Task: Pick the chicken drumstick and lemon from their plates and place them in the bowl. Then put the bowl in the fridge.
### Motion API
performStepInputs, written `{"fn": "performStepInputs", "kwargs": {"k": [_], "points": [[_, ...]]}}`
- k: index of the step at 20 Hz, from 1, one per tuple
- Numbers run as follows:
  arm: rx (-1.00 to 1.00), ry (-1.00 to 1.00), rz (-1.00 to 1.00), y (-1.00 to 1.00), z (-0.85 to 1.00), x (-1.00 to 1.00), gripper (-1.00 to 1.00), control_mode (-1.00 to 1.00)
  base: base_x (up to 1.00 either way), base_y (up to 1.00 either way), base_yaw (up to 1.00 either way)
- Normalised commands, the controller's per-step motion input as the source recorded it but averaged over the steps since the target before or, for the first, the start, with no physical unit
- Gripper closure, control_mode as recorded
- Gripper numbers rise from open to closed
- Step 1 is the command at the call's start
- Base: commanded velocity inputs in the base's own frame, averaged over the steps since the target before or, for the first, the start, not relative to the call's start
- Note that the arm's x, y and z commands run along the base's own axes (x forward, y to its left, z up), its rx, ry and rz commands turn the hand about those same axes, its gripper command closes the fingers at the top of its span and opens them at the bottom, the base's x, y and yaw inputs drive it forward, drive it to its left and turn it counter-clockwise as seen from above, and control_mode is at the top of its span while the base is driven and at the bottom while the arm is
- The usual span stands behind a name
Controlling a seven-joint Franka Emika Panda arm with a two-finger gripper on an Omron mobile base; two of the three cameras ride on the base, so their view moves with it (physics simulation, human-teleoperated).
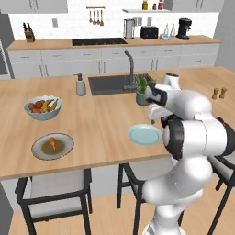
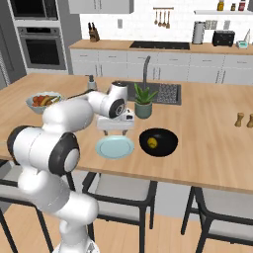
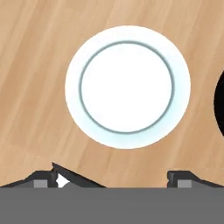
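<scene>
Chicken drumstick (image 1: 53, 144) lies on the grey plate (image 1: 67, 152) with the brownish centre, at the near left of the desk (image 1: 110, 114), close to the front edge; its long axis runs roughly front to back with a slight slant, pale bone end seemingly toward the front edge, too small to be sure. Lemon (image 2: 152, 143) sits already in the black bowl (image 2: 168, 146), so the drumstick looks like the remaining pick. Gripper (image 2: 115, 134) hangs over the pale blue-green plate (image 2: 114, 147), which is bare; in the hand view that plate (image 3: 127, 86) lies straight ahead of the fingertips (image 3: 47, 177), which stand far apart, nothing between them, so jaws wide and not holding anything. The bowl is just beside that plate on the robot's right; its dark rim (image 3: 220, 103) cuts into the hand view's right edge. The relation that matters: the drumstick is well apart from the gripper, off to the robot's left along the desk, so the next move likely needs a long leftward sweep, then jaws set across the slim middle of the drumstick. Fruit bowl (image 1: 42, 107) stands just behind the grey plate, soap dispenser (image 1: 81, 85) further back near the sink (image 1: 114, 83), potted plant (image 2: 143, 101) behind the gripper. Bare wood lies between the two plates, so the path looks open. Stools (image 1: 55, 188) stand below the front edge.
</scene>
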Motion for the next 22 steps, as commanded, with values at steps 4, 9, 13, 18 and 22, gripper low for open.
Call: {"fn": "performStepInputs", "kwargs": {"k": [4, 9, 13, 18, 22], "points": [[0.05, 0.00, -0.16, 1.00, 0.34, -0.32, -1.00, -1.00, 0.00, 0.00, 0.00], [0.07, 0.00, -0.14, 1.00, 0.26, -0.30, -1.00, -1.00, 0.00, 0.00, 0.00], [-0.03, 0.00, -0.03, 1.00, 0.08, -0.21, -1.00, -1.00, 0.00, 0.00, 0.00], [-0.04, 0.03, 0.00, 1.00, 0.00, -0.01, -1.00, -1.00, 0.00, 0.00, 0.00], [-0.02, 0.08, 0.00, 1.00, 0.00, 0.13, -1.00, -1.00, 0.00, 0.00, 0.00]]}}
